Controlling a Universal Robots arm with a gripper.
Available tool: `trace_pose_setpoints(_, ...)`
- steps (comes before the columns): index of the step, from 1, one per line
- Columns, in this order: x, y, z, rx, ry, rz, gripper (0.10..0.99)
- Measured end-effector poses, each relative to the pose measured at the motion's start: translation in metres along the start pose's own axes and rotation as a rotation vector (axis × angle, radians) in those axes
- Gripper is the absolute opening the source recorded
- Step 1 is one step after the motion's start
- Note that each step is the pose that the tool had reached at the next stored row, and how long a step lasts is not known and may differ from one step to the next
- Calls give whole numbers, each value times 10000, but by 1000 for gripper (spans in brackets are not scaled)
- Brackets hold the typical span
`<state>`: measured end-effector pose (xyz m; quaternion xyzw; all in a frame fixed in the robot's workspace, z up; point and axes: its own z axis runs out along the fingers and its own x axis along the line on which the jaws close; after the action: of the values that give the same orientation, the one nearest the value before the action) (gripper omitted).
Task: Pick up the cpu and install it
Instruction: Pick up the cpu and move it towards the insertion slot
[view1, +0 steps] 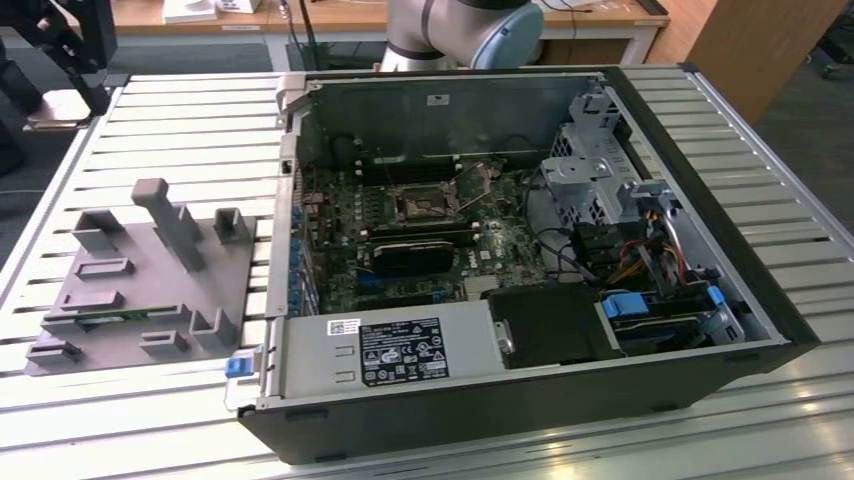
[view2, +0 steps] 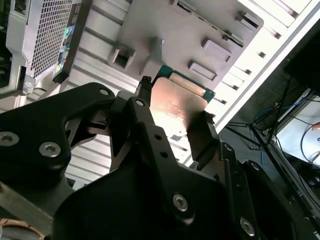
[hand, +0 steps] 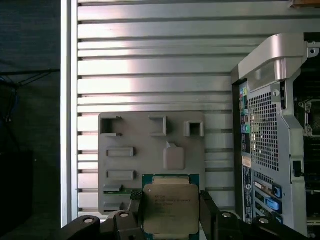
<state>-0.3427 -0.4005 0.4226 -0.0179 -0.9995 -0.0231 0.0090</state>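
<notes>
Matte black gripper (hand: 170, 197) jaws clamped on flat square cpu (hand: 170, 214), shiny metal lid, green rim; grey blocky fixture (hand: 130, 165) behind, on ribbed aluminium table (hand: 150, 60).

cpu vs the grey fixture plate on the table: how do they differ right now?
Finish: the square cpu has a shiny metal lid and green edge; the matte grey plastic fixture plate is dull, with raised blocks. State: the cpu is clamped in the black pincer; the plate lies on the slatted metal table. Both are flat, squarish.
</notes>
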Motion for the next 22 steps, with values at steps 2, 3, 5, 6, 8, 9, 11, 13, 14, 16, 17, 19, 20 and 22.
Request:
trace_pose_setpoints(2,-36,2,-1,0,1,1,541)
trace_pose_setpoints(3,-57,3,-1,0,0,1,541)
trace_pose_setpoints(5,-107,4,-1,0,1,1,541)
trace_pose_setpoints(6,-130,6,-1,0,1,1,541)
trace_pose_setpoints(8,-175,8,-1,0,1,1,541)
trace_pose_setpoints(9,-200,9,-1,1,1,0,541)
trace_pose_setpoints(11,-247,12,0,0,0,0,541)
trace_pose_setpoints(13,-291,14,0,0,0,1,541)
trace_pose_setpoints(14,-312,14,0,0,1,1,541)
trace_pose_setpoints(16,-360,16,0,1,2,1,541)
trace_pose_setpoints(17,-383,17,0,1,2,1,541)
trace_pose_setpoints(19,-428,19,0,1,1,0,541)
trace_pose_setpoints(20,-452,20,1,1,1,0,541)
trace_pose_setpoints(22,-503,25,1,0,1,0,541)
